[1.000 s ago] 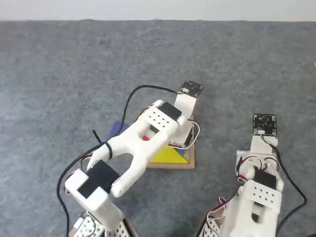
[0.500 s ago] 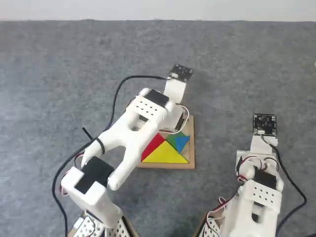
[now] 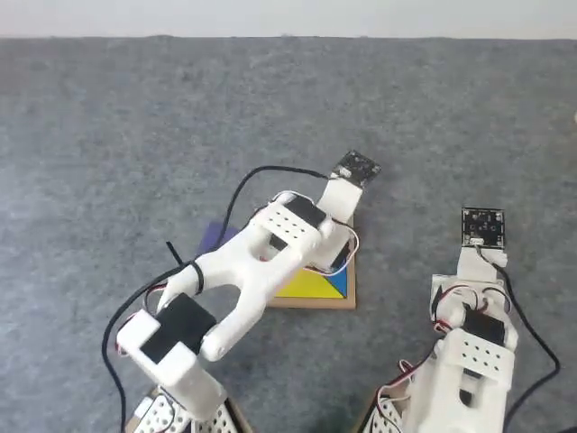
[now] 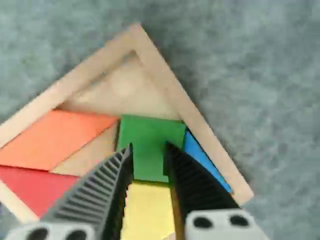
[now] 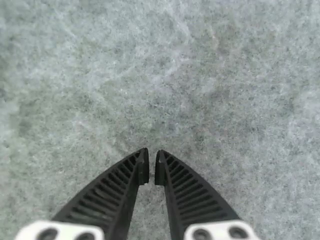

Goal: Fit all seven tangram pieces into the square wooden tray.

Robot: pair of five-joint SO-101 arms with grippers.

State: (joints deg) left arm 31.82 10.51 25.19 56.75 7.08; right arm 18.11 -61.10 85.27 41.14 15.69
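Because the green square (image 4: pixel 150 132) already lies flat in the wooden tray (image 4: pixel 167 87), the left jaws stand over it rather than around it. They are parted by a gap narrower than the square and grasp nothing. Their tips sit above its middle, probably to press or nudge it snug against the blue triangle (image 4: pixel 200 155) and yellow triangle (image 4: pixel 147 212) that touch it. An orange piece (image 4: pixel 55 135) and a red triangle (image 4: pixel 35 185) fill the tray's other side. The tray corner beyond the square is bare wood.

Under the left arm (image 3: pixel 261 262), the tray sits near the middle of the tabletop (image 3: pixel 108 126), toward its near edge. A purple piece (image 3: pixel 213 236) lies just beside the tray, toward the tabletop's left edge, so I judge the task unfinished. The right jaws are clenched on nothing above bare tabletop toward the near right corner, well apart from the tray, which likely leaves the left arm room.
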